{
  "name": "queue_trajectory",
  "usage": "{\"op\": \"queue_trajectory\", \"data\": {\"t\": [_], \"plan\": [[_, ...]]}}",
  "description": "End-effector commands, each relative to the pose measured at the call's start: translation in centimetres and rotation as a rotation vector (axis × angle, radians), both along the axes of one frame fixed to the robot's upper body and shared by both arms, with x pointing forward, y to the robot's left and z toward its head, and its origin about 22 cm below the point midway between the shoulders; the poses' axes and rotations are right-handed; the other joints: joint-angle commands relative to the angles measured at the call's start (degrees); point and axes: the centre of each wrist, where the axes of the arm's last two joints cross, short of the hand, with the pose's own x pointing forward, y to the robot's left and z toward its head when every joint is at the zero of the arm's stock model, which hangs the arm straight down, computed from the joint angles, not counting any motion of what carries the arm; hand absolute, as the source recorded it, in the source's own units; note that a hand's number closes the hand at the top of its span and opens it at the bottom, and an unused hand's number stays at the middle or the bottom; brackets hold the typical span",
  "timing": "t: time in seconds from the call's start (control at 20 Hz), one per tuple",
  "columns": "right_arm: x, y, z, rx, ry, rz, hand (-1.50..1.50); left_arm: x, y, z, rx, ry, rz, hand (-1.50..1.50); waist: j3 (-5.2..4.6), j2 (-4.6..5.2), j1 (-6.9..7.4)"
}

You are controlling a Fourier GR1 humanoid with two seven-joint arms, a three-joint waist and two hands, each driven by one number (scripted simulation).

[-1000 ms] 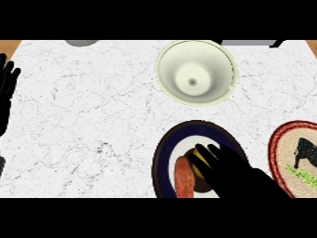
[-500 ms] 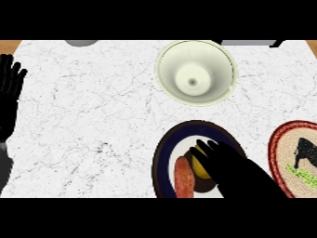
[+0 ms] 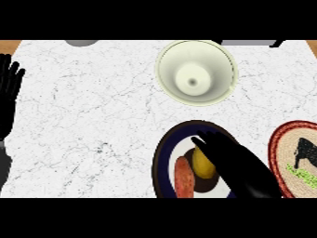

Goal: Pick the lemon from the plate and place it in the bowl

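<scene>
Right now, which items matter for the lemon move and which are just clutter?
Job:
yellow lemon
dark-rimmed round plate
pale cream bowl
right hand, over the lemon

Lying about:
reddish sausage-shaped food beside the lemon
red-rimmed woven plate with food
left hand, resting open at left edge

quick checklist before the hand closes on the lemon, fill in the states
1. Lemon on the dark-rimmed plate: ok.
2. Right hand over the lemon's right side: ok.
3. Fingers curled round the lemon: not ok, they look straight.
4. Reddish food touching the lemon's left: cannot tell.
5. Bowl upright, nothing visible inside: ok.
6. Left hand resting open at the left edge, away from the path: ok.
</scene>
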Motion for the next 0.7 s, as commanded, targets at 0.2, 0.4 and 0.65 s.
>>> {"op": "queue_trajectory", "data": {"t": [0.2, 0.4, 0.65], "plan": [[1.1, 0.1, -2.3, 0.017, -0.012, 0.053, -1.5, -0.1, -0.9, -1.4, -0.007, 0.01, 0.012, 0.0, -0.01, 0.0, -0.01], [0.8, 1.0, -2.9, -0.01, 0.009, 0.023, -1.5, -2.2, -0.6, -0.1, 0.005, 0.01, 0.0, 0.0, 0.0, -0.06, 0.15], [1.3, 1.7, -4.2, -0.037, 0.027, 0.039, -1.5, -1.6, -1.1, -0.4, 0.009, -0.008, -0.003, 0.0, -0.01, -0.04, 0.08]]}}
